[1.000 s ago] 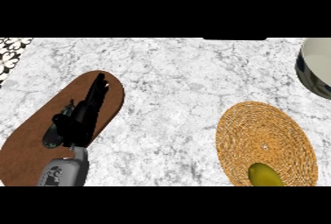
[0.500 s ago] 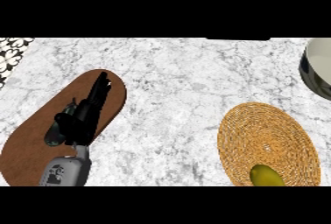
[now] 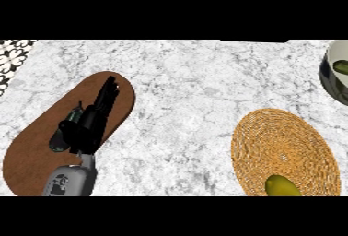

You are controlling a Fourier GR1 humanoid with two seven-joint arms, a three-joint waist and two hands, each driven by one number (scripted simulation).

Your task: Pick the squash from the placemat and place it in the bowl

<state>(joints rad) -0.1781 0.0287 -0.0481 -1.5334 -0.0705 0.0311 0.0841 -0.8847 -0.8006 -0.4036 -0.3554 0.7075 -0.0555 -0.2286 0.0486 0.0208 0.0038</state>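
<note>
a white and grey marbled table point(image 3: 183, 83) fills the head view. at the left lies a brown oval mat point(image 3: 41, 156), running from the lower left up toward the middle. the left robot hand point(image 3: 85, 126) hangs over this mat, black, on a grey forearm point(image 3: 70, 180) that comes in from the lower edge. its fingers point(image 3: 108, 92) stretch out straight along the mat toward the far end, apart from one another only slightly, and they hold nothing. a small dark greenish shape shows just beside the palm on its left side; what it is cannot be told.

at the right of the table lies a round woven placemat point(image 3: 282, 147), straw-coloured, well apart from the brown mat. something yellow-green and rounded rests on the near edge of this placemat, partly cut off by the lower border of the view. nothing touches it.

at the upper right corner the bowl point(image 3: 333, 76) shows only in part, with a pale inside and a dark outer side, and a bit of the green squash inside near its top. it stands apart from the placemat, farther back on the table. a patterned black and white strip point(image 3: 10, 55) runs along the far left edge. the right robot hand does not show in the view.
</note>
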